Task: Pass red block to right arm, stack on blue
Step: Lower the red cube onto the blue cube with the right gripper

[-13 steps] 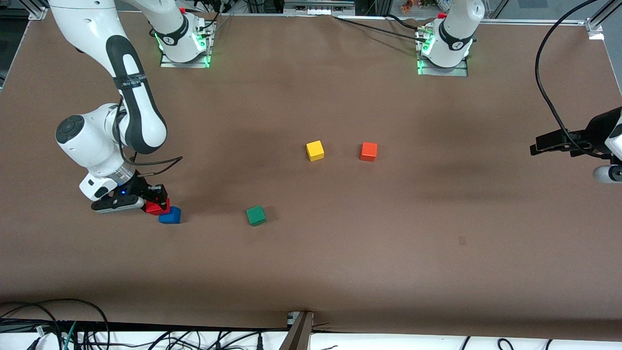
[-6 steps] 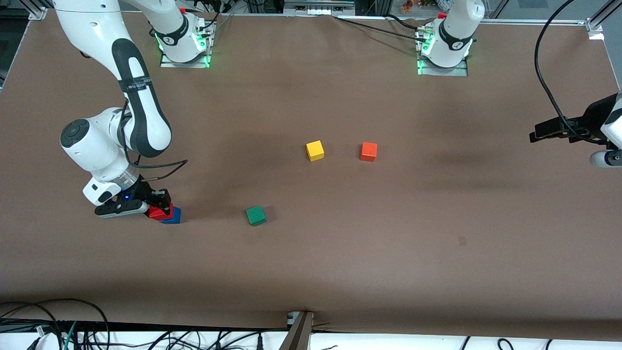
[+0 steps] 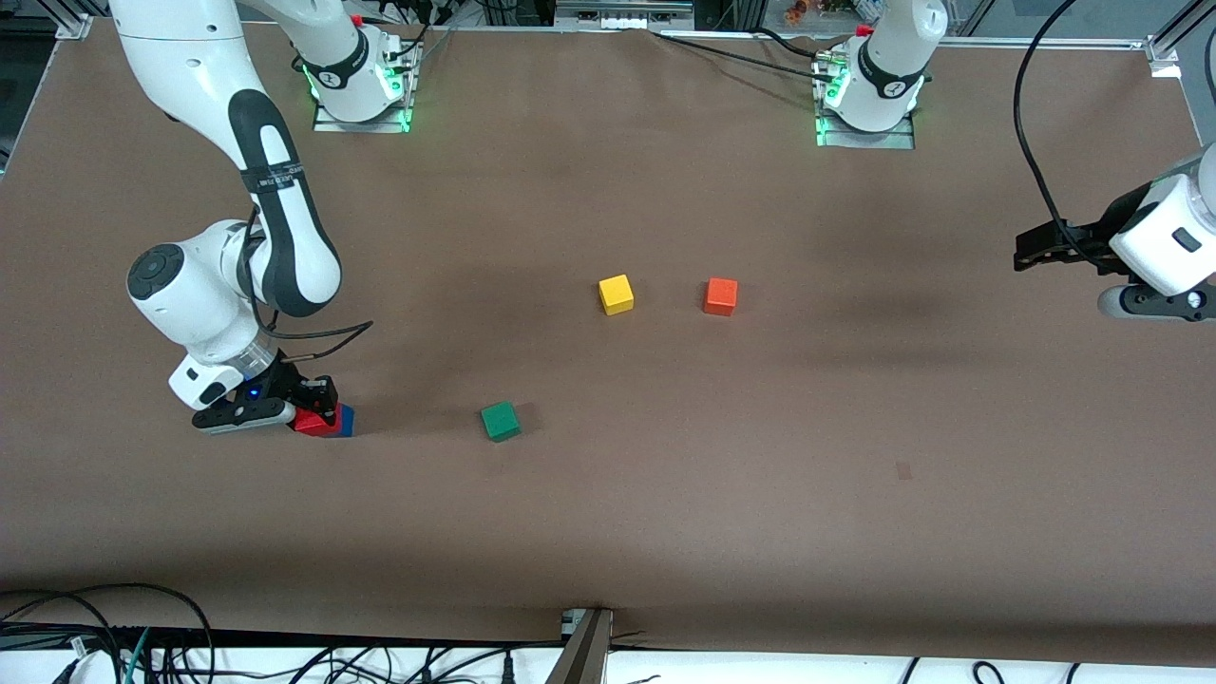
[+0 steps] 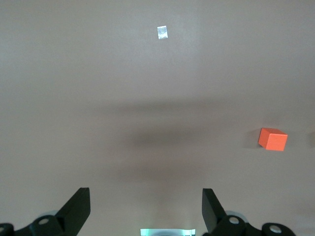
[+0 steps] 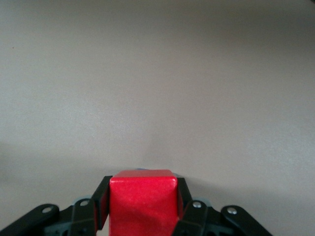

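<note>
The right gripper (image 3: 318,407) is clenched on the red block (image 3: 313,422), which sits between its two black fingers (image 5: 101,204). In the right wrist view the block (image 5: 142,201) fills the gap between the fingers completely. The red block is directly over the blue cube (image 3: 344,420), and only a thin blue edge shows beside and under it; whether the two cubes touch already I cannot tell. This pair is at the right arm's end of the table. The green cube (image 3: 500,421) lies near it, toward the middle of the table. The yellow cube (image 3: 616,294) and the orange cube (image 3: 720,296) lie farther from the front camera. The left gripper (image 3: 1040,249) is released and empty, it waits in the air over the left arm's end of the table.
</note>
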You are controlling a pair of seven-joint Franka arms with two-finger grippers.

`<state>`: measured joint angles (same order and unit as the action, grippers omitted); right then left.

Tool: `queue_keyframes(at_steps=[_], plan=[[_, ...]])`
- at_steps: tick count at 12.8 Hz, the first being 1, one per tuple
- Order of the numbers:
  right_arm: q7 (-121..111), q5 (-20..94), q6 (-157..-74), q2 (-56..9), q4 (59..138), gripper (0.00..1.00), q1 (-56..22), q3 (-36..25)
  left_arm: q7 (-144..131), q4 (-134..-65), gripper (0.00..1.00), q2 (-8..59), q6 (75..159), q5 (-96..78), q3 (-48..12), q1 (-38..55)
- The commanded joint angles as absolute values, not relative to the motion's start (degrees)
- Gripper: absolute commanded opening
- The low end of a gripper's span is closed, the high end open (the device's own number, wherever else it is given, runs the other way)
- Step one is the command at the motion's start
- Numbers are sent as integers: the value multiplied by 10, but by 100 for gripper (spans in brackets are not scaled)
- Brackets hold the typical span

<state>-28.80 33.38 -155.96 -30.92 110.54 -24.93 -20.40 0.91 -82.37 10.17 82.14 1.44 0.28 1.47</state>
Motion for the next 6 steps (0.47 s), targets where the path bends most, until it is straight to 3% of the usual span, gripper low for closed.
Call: queue_keyframes(at_steps=[1,6], plan=[[-287,333,-1547,-317,1092,0,-250,-208,4,-838,100,87,821,24,-7,6],[-285,333,-1508,-317,1092,0,-248,-211,2,-835,100,91,822,15,-6,1]])
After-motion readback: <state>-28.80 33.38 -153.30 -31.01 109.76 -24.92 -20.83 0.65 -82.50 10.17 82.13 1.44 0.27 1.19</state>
